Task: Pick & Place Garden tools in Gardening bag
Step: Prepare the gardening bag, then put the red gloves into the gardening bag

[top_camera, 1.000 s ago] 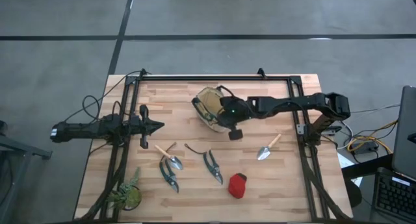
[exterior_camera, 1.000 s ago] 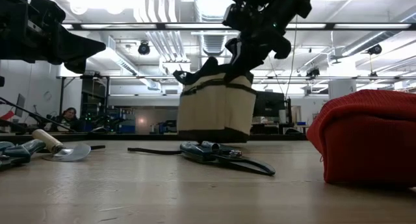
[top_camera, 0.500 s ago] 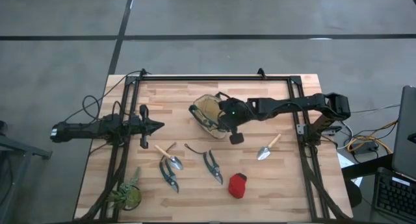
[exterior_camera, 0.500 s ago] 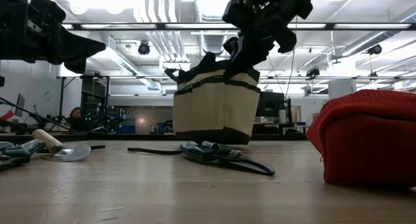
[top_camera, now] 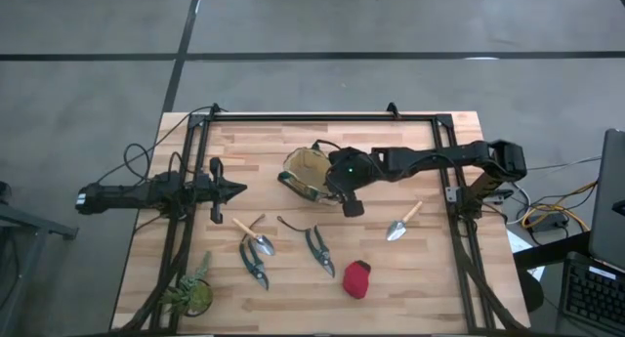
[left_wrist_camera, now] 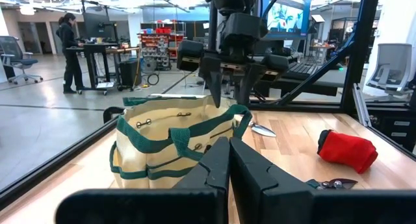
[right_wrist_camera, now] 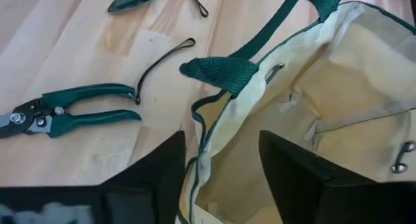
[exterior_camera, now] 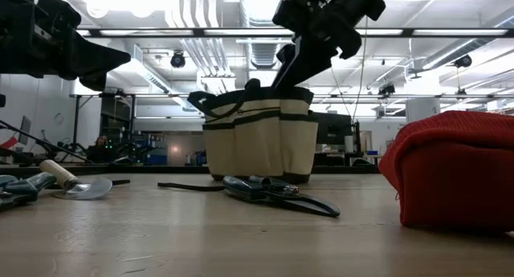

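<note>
Lowered since the earlier frame, the gardening bag [exterior_camera: 260, 136] stands upright on the table [top_camera: 410, 269], my right pincer [right_wrist_camera: 218, 169] spread open astride its rim, gripping nothing.

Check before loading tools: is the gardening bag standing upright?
Upright: the gardening bag sits flat on the table, mouth up, under the open right gripper.

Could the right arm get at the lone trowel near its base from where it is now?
Probably yes: the right gripper, open at the bag rim, has bare table between it and the trowel.
</note>
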You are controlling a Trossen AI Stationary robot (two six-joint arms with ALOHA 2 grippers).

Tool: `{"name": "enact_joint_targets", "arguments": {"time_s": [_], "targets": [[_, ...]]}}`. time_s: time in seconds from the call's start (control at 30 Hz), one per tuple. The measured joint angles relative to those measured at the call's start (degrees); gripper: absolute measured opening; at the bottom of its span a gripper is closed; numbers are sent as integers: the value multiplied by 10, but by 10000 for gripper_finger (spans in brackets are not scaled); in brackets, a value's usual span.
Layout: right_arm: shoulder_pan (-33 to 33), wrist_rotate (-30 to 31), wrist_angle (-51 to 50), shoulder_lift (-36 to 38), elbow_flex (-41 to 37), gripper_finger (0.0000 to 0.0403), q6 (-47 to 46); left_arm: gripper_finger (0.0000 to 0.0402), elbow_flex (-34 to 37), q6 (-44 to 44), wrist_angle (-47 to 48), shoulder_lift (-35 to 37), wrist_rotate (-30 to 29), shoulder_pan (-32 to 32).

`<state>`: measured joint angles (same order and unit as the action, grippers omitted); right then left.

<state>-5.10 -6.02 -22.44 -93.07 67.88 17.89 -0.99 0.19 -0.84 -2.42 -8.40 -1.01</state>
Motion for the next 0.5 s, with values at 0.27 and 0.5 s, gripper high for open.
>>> {"name": "enact_joint_targets", "arguments": {"time_s": [0.27, 0.5], "targets": [[5, 0, -10, 31, 13, 228, 1, 14, 0, 0, 0, 0, 0, 0], [20, 1, -31, 59, 14, 237, 1, 14, 0, 0, -2, 0, 0, 0]]}}
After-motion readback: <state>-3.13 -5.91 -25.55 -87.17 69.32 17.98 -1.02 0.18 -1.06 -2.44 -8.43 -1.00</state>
